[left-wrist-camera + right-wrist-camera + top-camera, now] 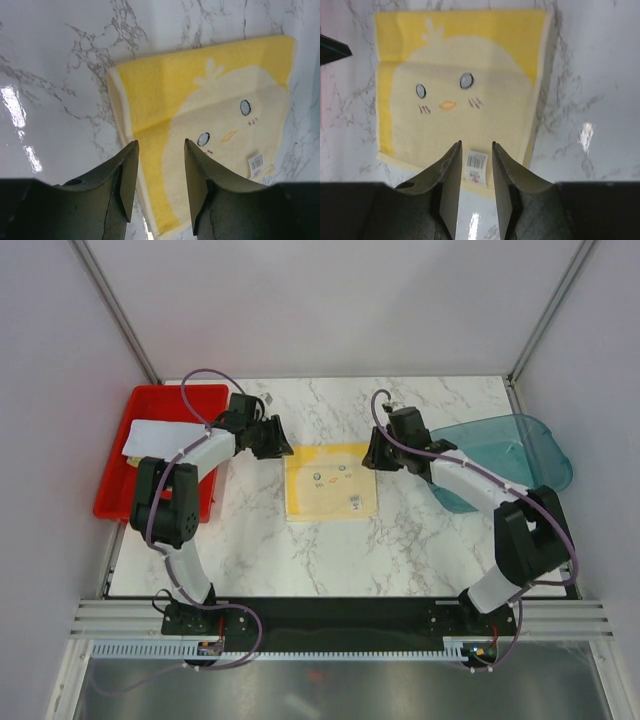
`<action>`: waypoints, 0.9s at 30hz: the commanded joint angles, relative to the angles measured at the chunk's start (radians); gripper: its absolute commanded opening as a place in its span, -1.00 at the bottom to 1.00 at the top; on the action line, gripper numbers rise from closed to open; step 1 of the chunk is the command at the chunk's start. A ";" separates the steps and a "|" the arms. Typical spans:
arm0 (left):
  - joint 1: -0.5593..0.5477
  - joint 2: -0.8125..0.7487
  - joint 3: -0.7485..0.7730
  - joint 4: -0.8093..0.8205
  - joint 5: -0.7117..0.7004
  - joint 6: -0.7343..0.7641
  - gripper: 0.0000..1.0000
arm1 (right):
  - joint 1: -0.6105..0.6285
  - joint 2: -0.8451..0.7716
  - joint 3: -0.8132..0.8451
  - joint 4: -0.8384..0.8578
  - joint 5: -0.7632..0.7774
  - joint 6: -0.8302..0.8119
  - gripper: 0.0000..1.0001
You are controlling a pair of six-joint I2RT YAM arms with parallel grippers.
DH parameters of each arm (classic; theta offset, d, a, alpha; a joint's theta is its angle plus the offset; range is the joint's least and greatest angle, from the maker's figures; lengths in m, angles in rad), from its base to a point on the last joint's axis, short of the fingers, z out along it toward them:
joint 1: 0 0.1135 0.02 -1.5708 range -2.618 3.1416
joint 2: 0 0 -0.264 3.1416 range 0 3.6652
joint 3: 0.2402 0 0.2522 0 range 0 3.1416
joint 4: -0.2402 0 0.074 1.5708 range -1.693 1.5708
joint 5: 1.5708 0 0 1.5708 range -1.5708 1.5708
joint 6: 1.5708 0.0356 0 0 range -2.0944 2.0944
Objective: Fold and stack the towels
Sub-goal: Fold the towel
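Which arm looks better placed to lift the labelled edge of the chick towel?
Probably right: the right gripper sits over the edge of the chick towel, label nearer the robot than its fingers; the left gripper is at the opposite edge.

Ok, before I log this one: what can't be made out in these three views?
Top view: the left arm covers part of the white towel in the red tray, so one or several is unclear.
Top view: the right arm hides part of the teal bin.
Right wrist view: the label on the yellow towel has print too small to read.
Wrist views: whether the left pincer or right pincer touches it.
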 commanded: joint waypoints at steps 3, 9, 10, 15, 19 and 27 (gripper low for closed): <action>0.007 0.120 0.125 -0.045 0.026 0.090 -0.04 | -0.101 0.214 0.220 0.004 -0.169 -0.202 -0.21; 0.006 0.197 0.193 -0.067 -0.014 0.110 -0.07 | -0.162 0.384 0.372 -0.011 -0.237 -0.274 -0.19; 0.007 0.202 0.203 -0.067 -0.019 0.113 -0.07 | -0.165 0.416 0.384 -0.015 -0.241 -0.279 -0.20; 0.007 0.237 0.236 -0.076 -0.034 0.130 -0.06 | -0.181 0.496 0.450 -0.018 -0.284 -0.310 -0.24; 0.007 0.237 0.248 -0.085 -0.055 0.136 -0.06 | -0.188 0.550 0.501 -0.022 -0.294 -0.304 -0.24; 0.007 0.238 0.263 -0.107 -0.109 0.142 -0.01 | -0.205 0.594 0.525 -0.027 -0.280 -0.271 -0.24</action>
